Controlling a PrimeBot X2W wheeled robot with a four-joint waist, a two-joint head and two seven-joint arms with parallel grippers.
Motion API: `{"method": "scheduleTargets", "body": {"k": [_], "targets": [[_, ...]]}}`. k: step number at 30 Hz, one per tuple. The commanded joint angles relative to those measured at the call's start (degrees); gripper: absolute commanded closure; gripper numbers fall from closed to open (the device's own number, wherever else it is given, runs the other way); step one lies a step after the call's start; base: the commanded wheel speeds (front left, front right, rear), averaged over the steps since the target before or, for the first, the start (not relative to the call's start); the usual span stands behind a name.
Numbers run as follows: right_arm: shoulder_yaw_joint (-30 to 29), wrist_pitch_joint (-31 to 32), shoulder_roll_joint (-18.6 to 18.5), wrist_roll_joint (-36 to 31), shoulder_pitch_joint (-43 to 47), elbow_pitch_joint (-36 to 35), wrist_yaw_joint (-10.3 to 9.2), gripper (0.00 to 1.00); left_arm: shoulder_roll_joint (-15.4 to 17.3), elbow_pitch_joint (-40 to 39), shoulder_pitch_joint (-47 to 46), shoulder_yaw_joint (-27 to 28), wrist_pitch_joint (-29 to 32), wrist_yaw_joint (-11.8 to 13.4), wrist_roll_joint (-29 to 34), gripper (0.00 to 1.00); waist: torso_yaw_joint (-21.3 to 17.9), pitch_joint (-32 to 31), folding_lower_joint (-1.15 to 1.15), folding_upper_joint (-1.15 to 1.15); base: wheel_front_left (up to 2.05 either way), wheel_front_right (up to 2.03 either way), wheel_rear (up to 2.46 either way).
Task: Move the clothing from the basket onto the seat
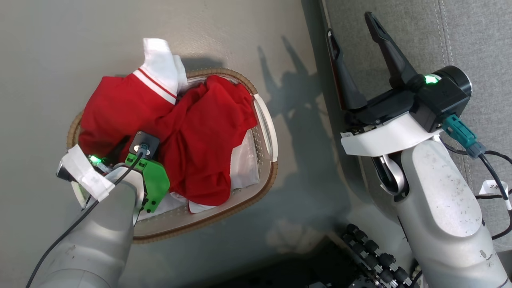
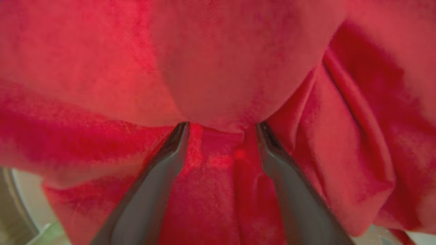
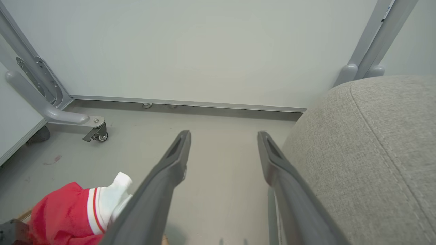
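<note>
All clothing (image 1: 200, 132) sits in basket (image 1: 224, 214), none on seat (image 1: 472, 36); L gripper (image 2: 221, 127) spread wide, tips against red fabric, no grip yet; R gripper (image 1: 349, 25) spread, empty, by seat edge; whole transfer outstanding.

A small white tag (image 1: 496, 187) hangs on the black wire (image 1: 491, 171) beside the right arm (image 1: 440, 192). It has dark writing on it that may start with a 2, but it is too small and cut off to read for sure.
</note>
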Motion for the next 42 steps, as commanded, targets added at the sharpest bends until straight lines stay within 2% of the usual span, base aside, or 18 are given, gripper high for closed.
{"method": "scheduleTargets", "body": {"k": [1, 13, 14, 15, 16, 23, 35, 42], "targets": [[0.05, -0.11, -0.13, 0.45, -0.77, -0.31, -0.06, 0.00, 0.58, 0.11, -1.08, -0.31, 0.37, -0.51, 0.43, 0.00, -0.69, 0.82, -0.01, 0.00, 0.00, 0.00, 0.00], [0.69, -0.11, -0.13, 1.80, -0.63, -0.62, -0.06, 0.00, 1.61, 0.36, -1.66, -2.43, 6.35, -3.17, -0.44, 0.00, -2.13, 2.29, -0.01, 0.00, 0.00, 0.00, 0.00], [0.64, -0.11, -0.13, 1.84, -0.54, -0.51, -0.06, 0.00, 1.61, 0.36, -1.43, -2.55, 6.51, -3.42, -0.59, 0.14, -2.16, 2.19, -0.01, 0.00, 0.00, 0.00, 0.00], [0.55, -0.11, -0.13, 1.87, -0.38, -0.31, -0.06, 0.00, 1.42, 0.36, -0.96, -2.77, 6.46, -3.61, -0.79, 0.82, -2.15, 1.96, -0.01, 0.00, 0.00, 0.00, 0.00], [0.51, -0.11, -0.13, 1.89, -0.27, -0.13, -0.06, 0.00, 1.30, 0.35, -0.68, -2.82, 6.29, -3.73, -1.01, 1.00, -2.14, 1.76, -0.01, 0.00, 0.00, 0.00, 0.00], [0.06, -0.12, -0.13, 1.25, 1.12, 1.39, -0.06, 0.00, 0.02, 0.32, 1.73, -2.80, 3.28, -3.40, -2.62, 1.00, -1.56, -2.72, -0.01, 0.00, 0.00, 0.00, 0.00], [-1.21, -0.11, -0.18, -0.50, 6.27, 4.70, -0.06, 0.00, -2.55, 0.33, 9.01, -0.57, -4.40, -3.15, -7.85, 1.00, 1.04, -16.68, -0.01, 0.00, 0.00, 0.00, 0.00], [-2.60, -0.11, -0.17, -1.77, 9.73, 6.20, -0.06, 0.00, -3.39, -2.46, 13.50, 0.48, -6.53, -3.43, -11.28, 1.00, 3.58, -23.95, -0.01, 0.00, 0.00, 0.00, 0.00]]}}
